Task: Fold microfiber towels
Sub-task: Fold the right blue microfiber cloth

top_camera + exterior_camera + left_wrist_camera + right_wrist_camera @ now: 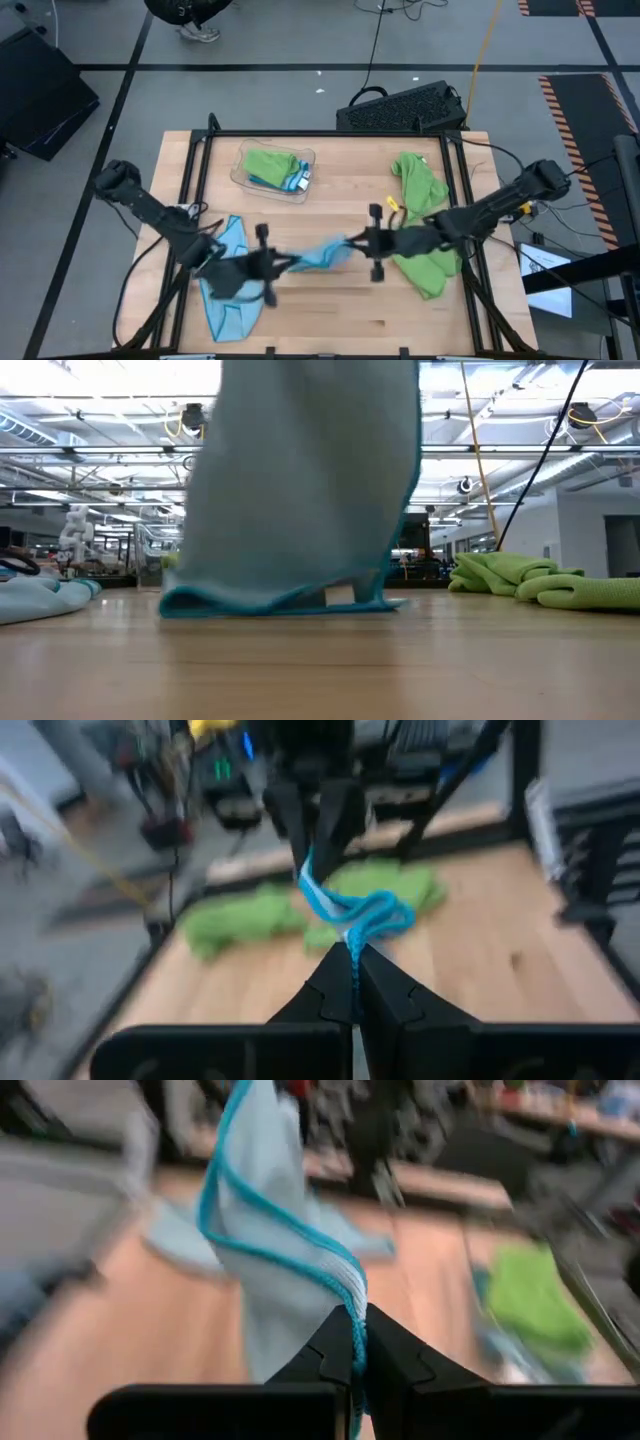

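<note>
From above, the left gripper (283, 262) and right gripper (352, 243) each pinch one edge of a blue towel (322, 256) over the table (330, 310) middle. Low down, its hem brushes bare wood. Both wrist views show fingers clamped tight on the piped border.

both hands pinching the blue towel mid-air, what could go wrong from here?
1. Left hand and right hand each grip only a thin edge of the blue towel; it may slip out.
2. Its hanging hem brushes the table, so it could drag and bunch.
3. The green towel pile lies close by and might snag.
</note>
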